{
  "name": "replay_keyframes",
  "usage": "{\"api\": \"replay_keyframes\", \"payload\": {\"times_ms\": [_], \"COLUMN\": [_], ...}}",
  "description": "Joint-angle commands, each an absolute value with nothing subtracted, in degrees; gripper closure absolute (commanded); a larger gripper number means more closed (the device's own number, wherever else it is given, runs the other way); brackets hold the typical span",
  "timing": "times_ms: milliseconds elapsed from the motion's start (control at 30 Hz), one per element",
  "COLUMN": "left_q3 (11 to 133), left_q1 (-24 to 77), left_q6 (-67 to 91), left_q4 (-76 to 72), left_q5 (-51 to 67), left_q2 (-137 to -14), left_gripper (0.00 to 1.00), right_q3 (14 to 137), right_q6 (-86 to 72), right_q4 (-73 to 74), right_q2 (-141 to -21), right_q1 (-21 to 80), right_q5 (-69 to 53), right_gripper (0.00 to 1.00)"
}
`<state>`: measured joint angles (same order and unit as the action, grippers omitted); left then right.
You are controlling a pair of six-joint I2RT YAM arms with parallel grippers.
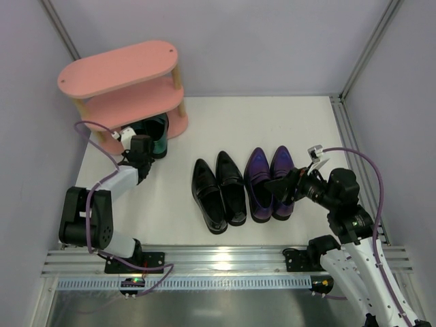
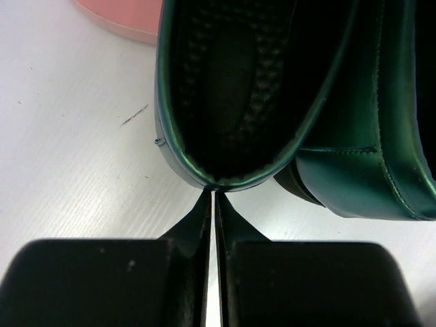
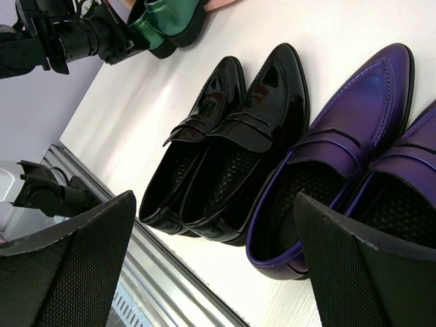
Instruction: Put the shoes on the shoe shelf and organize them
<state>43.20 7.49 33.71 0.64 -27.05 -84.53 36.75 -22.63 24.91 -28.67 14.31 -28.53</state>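
The pink shoe shelf (image 1: pixel 122 71) stands at the back left. The teal pair (image 1: pixel 158 133) sits at its lowest tier, heels toward me and over the white table. My left gripper (image 1: pixel 139 146) is shut, and its tips (image 2: pixel 212 194) touch the heel rim of one teal shoe (image 2: pixel 231 88); the other teal shoe (image 2: pixel 381 136) lies to its right. The black pair (image 1: pixel 218 191) and the purple pair (image 1: pixel 269 180) stand side by side mid-table. My right gripper (image 1: pixel 281 187) hovers open and empty over the purple heels, with a purple shoe (image 3: pixel 340 150) and the black shoes (image 3: pixel 225 136) below it.
A corner of the shelf's pink bottom board (image 2: pixel 122 17) shows beside the teal shoe. A metal rail (image 1: pixel 225 259) runs along the table's near edge. Enclosure walls and frame posts close in the back and sides. The left arm (image 3: pixel 75 37) shows in the right wrist view.
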Motion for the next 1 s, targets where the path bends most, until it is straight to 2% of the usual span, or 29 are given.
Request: {"api": "replay_keyframes", "payload": {"times_ms": [0,967], "left_q3": [47.2,53.5], "left_q1": [7.2,7.1], "left_q6": [31.9,30.4], "left_q4": [-7.4,-7.0], "left_q5": [-31.0,-32.4], "left_q2": [-86.1,-82.1], "left_gripper": [1.00,1.00], "right_q3": [37.4,37.6], "right_q6": [-22.9,-22.8], "right_q4": [22.9,22.9], "right_q2": [-29.2,-30.7], "right_q1": [14.7,14.7], "right_q5": [-29.1,-28.8], "right_gripper": [0.03,0.03]}}
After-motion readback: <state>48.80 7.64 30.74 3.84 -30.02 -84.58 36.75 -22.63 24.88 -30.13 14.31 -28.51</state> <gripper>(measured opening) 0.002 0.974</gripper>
